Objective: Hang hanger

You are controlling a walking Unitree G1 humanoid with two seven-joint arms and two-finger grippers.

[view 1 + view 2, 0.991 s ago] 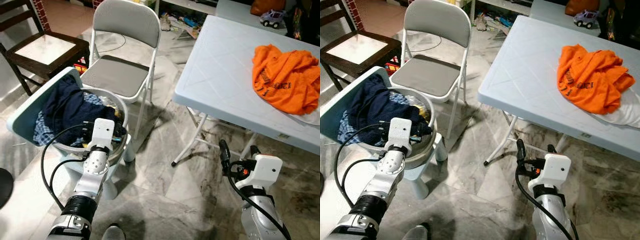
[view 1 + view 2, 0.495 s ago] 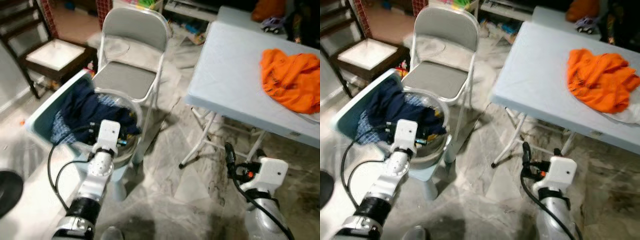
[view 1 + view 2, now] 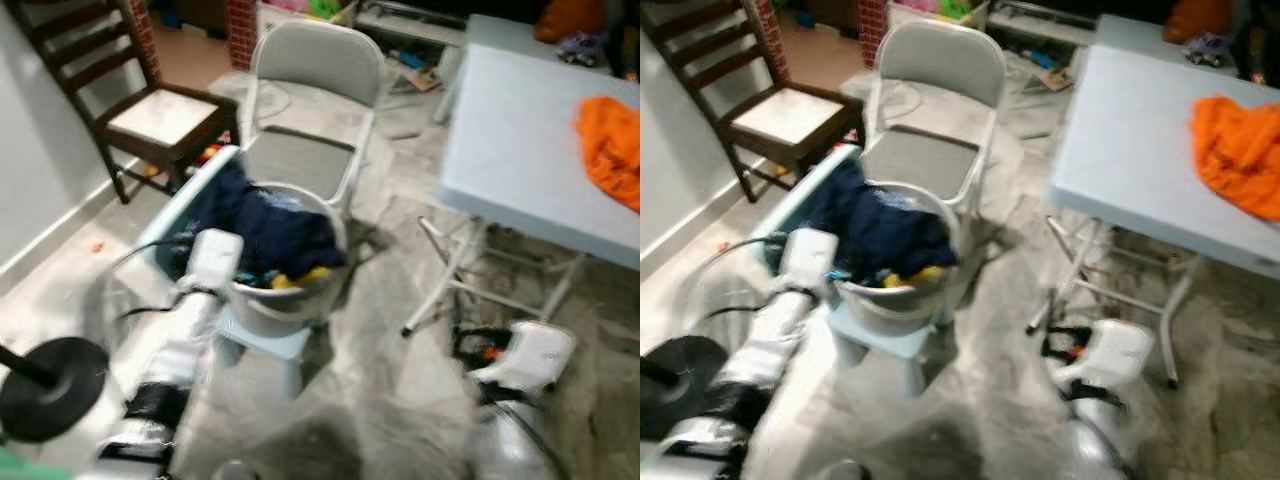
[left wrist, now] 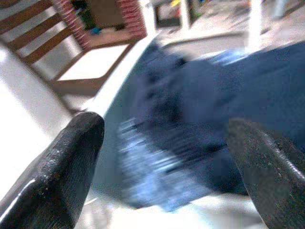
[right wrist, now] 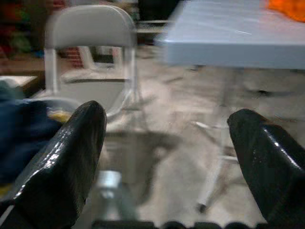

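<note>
The picture is blurred by motion. A pale tub (image 3: 290, 302) on a light blue stool holds dark blue clothes (image 3: 262, 222). My left gripper (image 3: 236, 277) hangs at the tub's near left rim; in the left wrist view its fingers (image 4: 71, 157) stand wide apart, open, with the blue clothes (image 4: 228, 109) ahead of them. My right gripper (image 3: 468, 343) is low over the floor beside the table's legs, open, with nothing between its fingers (image 5: 71, 152). An orange garment (image 3: 612, 142) lies on the white table (image 3: 510, 150).
A grey folding chair (image 3: 300, 160) stands right behind the tub. A dark wooden chair (image 3: 160, 115) is against the wall at the left. A black round stand base (image 3: 50, 385) sits on the floor near left. Marble floor lies open between tub and table.
The whole view has swung left and gone blurry, so tub, chairs and table sit further right in the picture. The wall and black base have come into sight. Both arms have moved along with the view.
</note>
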